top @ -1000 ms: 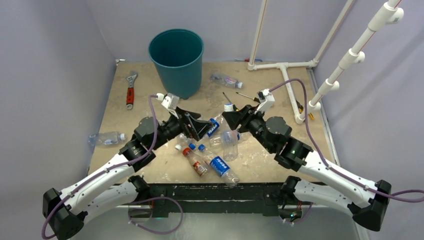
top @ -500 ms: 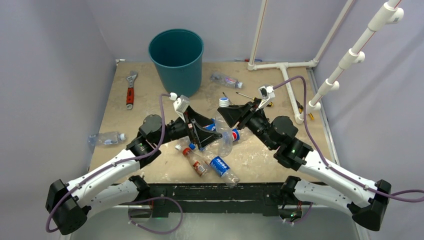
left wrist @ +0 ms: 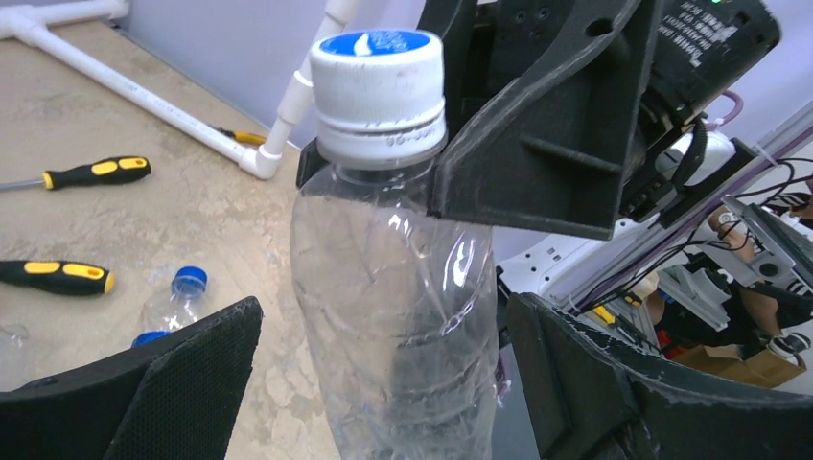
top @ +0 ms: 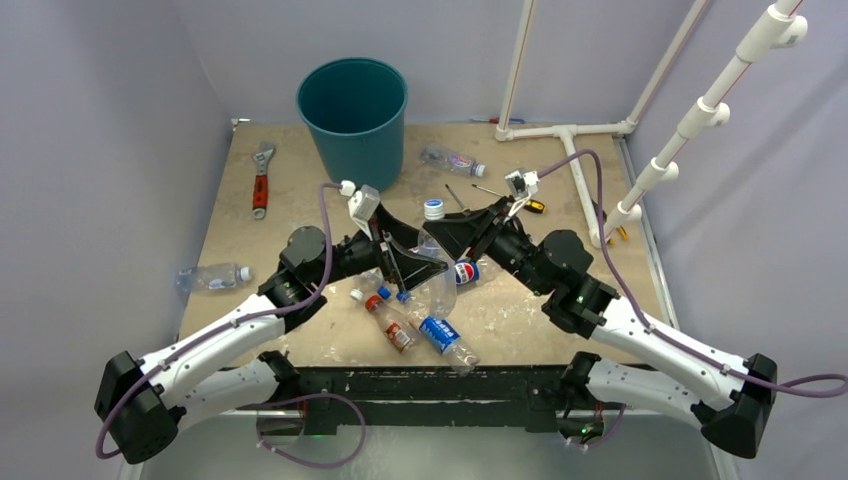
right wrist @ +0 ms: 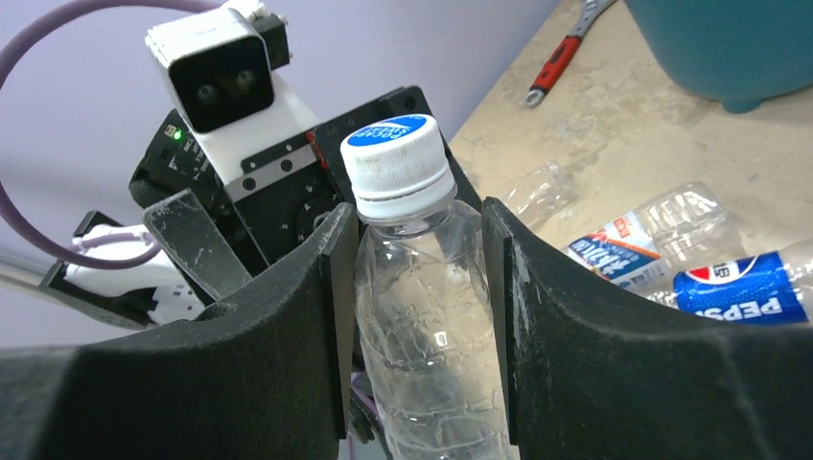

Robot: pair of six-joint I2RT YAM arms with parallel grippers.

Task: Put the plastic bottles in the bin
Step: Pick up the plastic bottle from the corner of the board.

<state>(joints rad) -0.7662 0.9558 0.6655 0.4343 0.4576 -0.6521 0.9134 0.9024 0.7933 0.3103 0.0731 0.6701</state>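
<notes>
Carried toward the left arm, the clear white-capped plastic bottle (top: pixel 438 265) is pinched near its stiff neck by the right claw (right wrist: pixel 414 278). Its body, judged light and crushable, is straddled untouched by the wide-open left claw (left wrist: pixel 383 383).

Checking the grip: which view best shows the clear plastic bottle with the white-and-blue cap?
Right wrist: the clear plastic bottle stands close, pinched below its cap by the right gripper. Left wrist shows cap and body; top view, small.
</notes>
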